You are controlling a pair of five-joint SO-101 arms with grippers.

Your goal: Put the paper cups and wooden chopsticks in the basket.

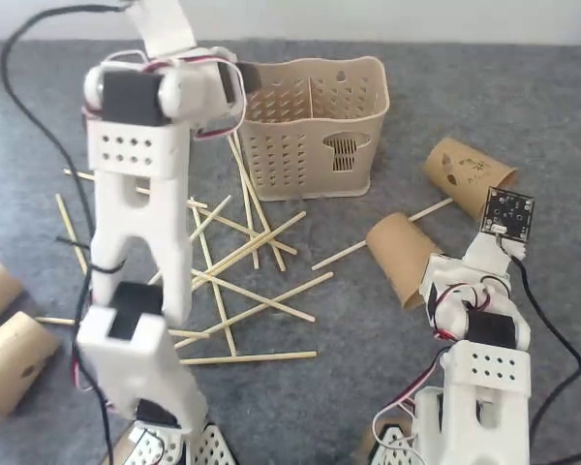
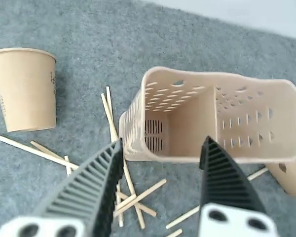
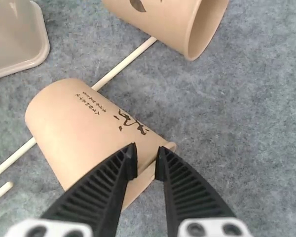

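The grey surface point(image 1: 523, 97) carries everything, and most of the job looks undone. The basket point(image 1: 310, 145) stands upright at the far side. Both of its compartments appear empty in the left wrist view, as far as their insides show. The left hand point(image 2: 163, 143) hangs over the basket's near wall, partly open and holding nothing. All the paper cups in sight are outside the basket. One cup point(image 1: 399, 254) lies on its side in front of the right arm, and a second cup point(image 1: 470, 172) lies beyond it, to one side of the basket. Two more cups point(image 1: 15, 363) rest at the left edge, well apart from the basket. The left wrist view shows one further cup point(image 2: 24, 89), also apart from the basket. The right hand point(image 3: 146, 148) is narrowed to a slit on the rim of the nearest cup and seems to pinch its wall, though the cup is not yet lifted off the surface. The chopsticks point(image 1: 242, 281) lie scattered and crossed in front of the basket, a few reaching its foot, and none are inside. By this reading, every cup and every chopstick remains to be moved, and the first cup pick is the step in hand.
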